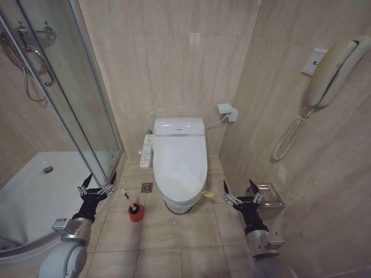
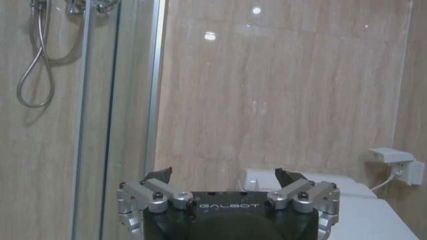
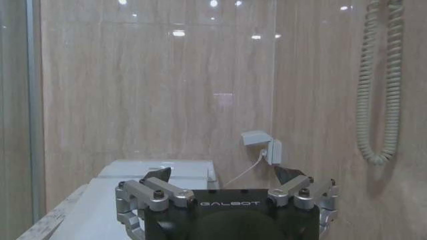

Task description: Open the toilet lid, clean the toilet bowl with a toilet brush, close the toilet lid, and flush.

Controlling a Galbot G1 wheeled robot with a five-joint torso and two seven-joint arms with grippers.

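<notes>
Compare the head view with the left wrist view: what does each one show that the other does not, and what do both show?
Head view alone: the toilet brush in its red cup on the floor, the closed toilet lid seen whole, the right gripper open, and the wall phone.

Left wrist view alone: the shower hose seen close up behind the glass.

Both: the left gripper, open and holding nothing, the toilet's white back end, and the wall socket.

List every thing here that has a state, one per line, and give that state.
toilet lid: closed, down over the bowl.
toilet brush: standing in its red cup on the floor, untouched.
wall phone: handset hung on its cradle.
left gripper: open, empty.
right gripper: open, empty.
</notes>
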